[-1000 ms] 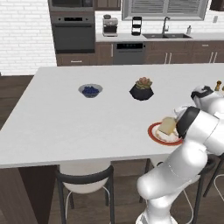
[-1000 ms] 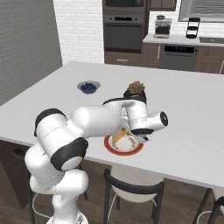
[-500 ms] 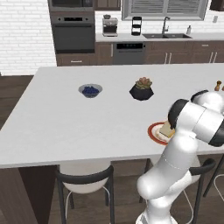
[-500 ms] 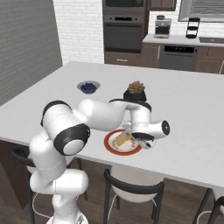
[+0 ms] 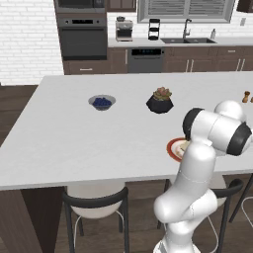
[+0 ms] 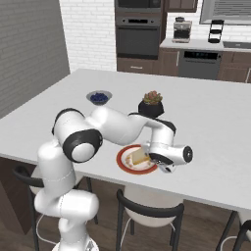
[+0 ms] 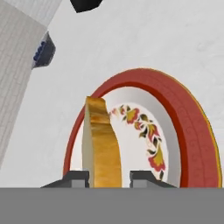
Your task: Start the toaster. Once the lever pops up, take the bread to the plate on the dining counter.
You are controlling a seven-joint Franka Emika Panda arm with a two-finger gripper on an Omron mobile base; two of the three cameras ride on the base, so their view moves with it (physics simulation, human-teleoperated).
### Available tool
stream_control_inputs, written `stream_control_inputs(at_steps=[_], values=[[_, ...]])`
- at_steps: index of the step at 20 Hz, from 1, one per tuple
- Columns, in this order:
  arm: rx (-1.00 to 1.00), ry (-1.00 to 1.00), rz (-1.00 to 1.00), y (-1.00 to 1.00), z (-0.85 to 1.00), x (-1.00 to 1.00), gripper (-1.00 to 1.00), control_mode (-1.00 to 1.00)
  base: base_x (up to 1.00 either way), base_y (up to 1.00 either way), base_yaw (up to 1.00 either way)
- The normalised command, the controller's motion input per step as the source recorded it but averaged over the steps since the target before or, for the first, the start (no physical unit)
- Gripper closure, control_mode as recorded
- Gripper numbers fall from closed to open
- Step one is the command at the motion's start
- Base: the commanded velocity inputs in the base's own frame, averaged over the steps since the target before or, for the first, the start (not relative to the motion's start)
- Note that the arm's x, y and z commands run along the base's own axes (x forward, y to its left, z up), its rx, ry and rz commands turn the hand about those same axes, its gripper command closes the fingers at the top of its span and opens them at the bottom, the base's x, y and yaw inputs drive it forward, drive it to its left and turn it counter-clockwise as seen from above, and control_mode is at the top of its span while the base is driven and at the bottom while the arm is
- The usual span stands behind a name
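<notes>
The plate [image 6: 125, 164] sits near the front edge of the long white table [image 5: 74, 133], red-orange round the rim with a pale centre painted in a red and yellow flower pattern, clear in the hand view [image 7: 192, 131]. In it stands the bread [image 7: 101, 144], a tan slice with a golden crust, up on its edge rather than lying flat; from the right base view it shows as a pale wedge [image 6: 138, 156] on the plate's middle. From the left base view, just a sliver of the plate [image 5: 174, 148] peeks out beside the white arm.

The fingers [image 7: 109, 177] stand on either side of the slice's near end, one dark tip [image 7: 76, 177] to each face. There seems to be a thin gap on at least one side, but I cannot tell whether they are pinching the bread or just clear of it. In the right base view the hand [image 6: 164, 164] hangs low over the plate's right side.

Farther back on the table a small bowl [image 5: 102, 102] holds something blue, and a black faceted pot [image 5: 159, 103] holds a reddish-green plant. Two small shakers [image 5: 245, 96] stand at the right edge.

No writing or brand can be read on anything; the coffee machine [image 5: 124, 28] on the back counter is too small to tell.
</notes>
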Motion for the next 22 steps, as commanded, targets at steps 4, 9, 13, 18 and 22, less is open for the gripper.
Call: stream_control_inputs(at_steps=[4, 9, 13, 18, 22], values=[[0.0, -0.03, -0.06, 0.01, -0.02, -0.02, -1.0, -1.0, 0.0, 0.0, 0.0], [0.0, 0.0, -0.04, 0.0, 0.01, 0.0, -1.0, -1.0, 0.0, 0.0, 0.0], [-0.02, 0.02, -0.05, 0.0, 0.13, 0.0, -1.0, -1.0, 0.0, 0.0, 0.0], [-0.08, 0.08, -0.05, 0.01, 0.13, -0.07, -1.0, -1.0, 0.0, 0.0, 0.0], [-0.4, 0.3, -0.05, 0.53, -0.1, -0.02, -1.0, -1.0, 0.0, 0.0, 0.0]])
